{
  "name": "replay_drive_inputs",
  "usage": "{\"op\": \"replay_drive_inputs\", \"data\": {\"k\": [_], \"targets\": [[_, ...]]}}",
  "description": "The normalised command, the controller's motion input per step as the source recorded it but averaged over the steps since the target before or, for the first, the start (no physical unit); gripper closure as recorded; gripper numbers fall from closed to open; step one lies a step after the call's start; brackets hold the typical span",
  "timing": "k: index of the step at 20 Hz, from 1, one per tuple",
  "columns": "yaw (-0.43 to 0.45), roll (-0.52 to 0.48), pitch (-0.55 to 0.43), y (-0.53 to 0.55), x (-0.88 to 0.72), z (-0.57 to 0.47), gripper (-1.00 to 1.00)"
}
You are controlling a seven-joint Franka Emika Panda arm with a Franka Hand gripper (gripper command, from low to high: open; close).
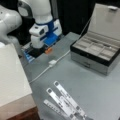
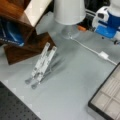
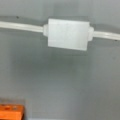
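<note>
While I watch from my remote station, I log these items. End effector (image 1: pixel 47 50): low over the tabletop (image 1: pixel 82 82) at a front view's upper left, orange-tipped; I cannot tell whether its fingers are apart or together. White inline switch (image 3: pixel 68 33) on a white cord (image 1: pixel 41 73): nearest item, lying on the tabletop just toward a front view's bottom right of the end effector; in the wrist view the cord's long axis runs left-right. Open jewellery box (image 1: pixel 96 51): right, well apart. Folding metal stand (image 2: pixel 41 65): near a front view's bottom. Lamp (image 2: pixel 68 11): beside the arm.
</note>
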Motion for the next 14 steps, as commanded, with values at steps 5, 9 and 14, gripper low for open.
{"op": "replay_drive_inputs", "data": {"k": [5,9,14], "targets": [[0.108,0.068,0.016,-0.11,-0.05,0.15,-1.0],[0.073,0.021,-0.022,-0.04,0.14,0.17,-1.0],[0.043,-0.016,0.106,0.06,0.18,0.19,-1.0]]}}
